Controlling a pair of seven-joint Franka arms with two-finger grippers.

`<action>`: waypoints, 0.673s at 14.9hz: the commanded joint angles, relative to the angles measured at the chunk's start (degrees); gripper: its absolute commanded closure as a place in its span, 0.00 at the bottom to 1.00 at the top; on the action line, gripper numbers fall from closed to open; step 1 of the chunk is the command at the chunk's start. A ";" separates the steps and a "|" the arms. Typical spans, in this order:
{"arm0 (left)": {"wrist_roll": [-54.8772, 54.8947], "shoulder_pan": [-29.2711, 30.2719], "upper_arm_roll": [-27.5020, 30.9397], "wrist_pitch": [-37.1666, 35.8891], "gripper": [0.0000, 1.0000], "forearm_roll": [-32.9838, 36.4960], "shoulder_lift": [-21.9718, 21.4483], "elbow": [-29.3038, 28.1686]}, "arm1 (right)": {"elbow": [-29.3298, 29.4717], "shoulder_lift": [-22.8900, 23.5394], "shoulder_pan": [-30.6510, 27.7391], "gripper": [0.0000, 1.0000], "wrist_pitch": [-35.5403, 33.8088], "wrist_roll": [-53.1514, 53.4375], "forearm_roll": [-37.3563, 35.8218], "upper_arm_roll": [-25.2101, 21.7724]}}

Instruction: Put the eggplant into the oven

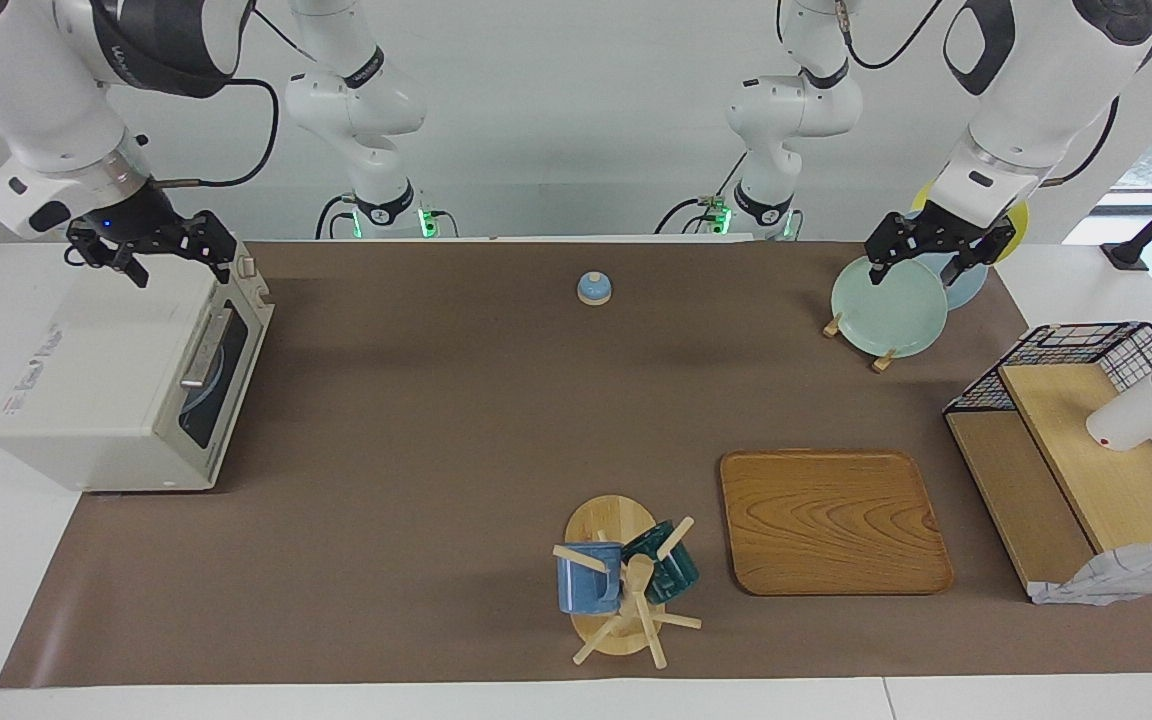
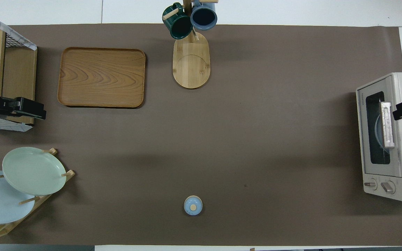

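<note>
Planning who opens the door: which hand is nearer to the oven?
The right. The right hand is over the oven, above its top near the door. The left hand is over the gap between the green plate and the wooden tray at the left arm's end of the table.

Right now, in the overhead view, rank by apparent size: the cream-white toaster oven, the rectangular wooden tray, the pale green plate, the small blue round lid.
1. Cream-white toaster oven, partly cut off
2. Rectangular wooden tray
3. Pale green plate
4. Small blue round lid
</note>
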 commanded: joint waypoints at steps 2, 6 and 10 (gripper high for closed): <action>0.12 0.32 -0.19 0.03 0.00 0.77 -0.84 -0.37 | -0.02 -1.30 2.62 0.00 -0.86 0.90 1.43 -2.72; 0.12 0.32 -0.19 0.03 0.00 0.68 -0.84 -0.37 | -1.15 -2.61 4.40 0.00 0.02 0.99 1.35 -3.89; 0.12 0.32 -0.19 0.04 0.00 0.77 -0.84 -0.37 | -0.89 -2.96 4.31 0.00 1.42 0.99 1.09 -3.89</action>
